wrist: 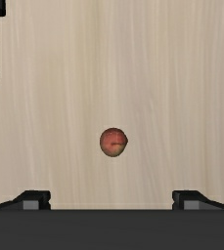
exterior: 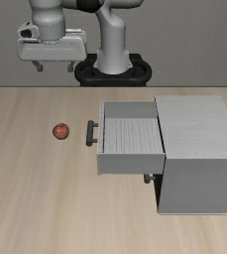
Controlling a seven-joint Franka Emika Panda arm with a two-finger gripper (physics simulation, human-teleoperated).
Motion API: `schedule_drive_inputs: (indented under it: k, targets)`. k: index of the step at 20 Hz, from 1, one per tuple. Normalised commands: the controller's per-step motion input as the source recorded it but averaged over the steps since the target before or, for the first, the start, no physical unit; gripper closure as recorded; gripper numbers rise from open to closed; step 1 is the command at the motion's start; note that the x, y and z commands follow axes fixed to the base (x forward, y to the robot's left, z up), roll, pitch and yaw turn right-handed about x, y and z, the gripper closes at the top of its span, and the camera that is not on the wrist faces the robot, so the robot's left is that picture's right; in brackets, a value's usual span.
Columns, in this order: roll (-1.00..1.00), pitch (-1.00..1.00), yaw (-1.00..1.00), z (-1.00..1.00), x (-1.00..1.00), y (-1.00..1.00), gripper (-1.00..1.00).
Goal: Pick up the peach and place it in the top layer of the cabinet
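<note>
1. Bare table lies open all around the peach.
2. The drawer handle stands near the peach, at the exterior view's right, not touching it.
3. The top drawer is pulled out, open from above.

The peach is reddish-orange, the cabinet grey, the table pale wood-grain.

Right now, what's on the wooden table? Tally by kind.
Fruit: 1 (small round reddish-orange peach)
Furniture: 1 (boxy grey cabinet, its top drawer pulled out)
Total: 2
</note>
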Motion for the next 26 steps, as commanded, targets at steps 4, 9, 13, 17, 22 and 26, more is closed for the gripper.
schedule_drive_inputs:
  k: [4,9,13,17,22,26]
  targets:
    - [0.00,0.00,0.00,-1.00,0.00,0.00,-1.00]
    - [0.00,0.00,0.00,-1.00,0.00,0.00,-1.00]
    - [0.00,0.00,0.00,-1.00,0.00,0.00,-1.00]
    - [0.00,0.00,0.00,-1.00,0.00,0.00,-1.00]
    - [0.00,0.00,0.00,-0.40,0.00,0.00,1.00]
    - [0.00,0.00,0.00,0.00,0.00,0.00,1.00]
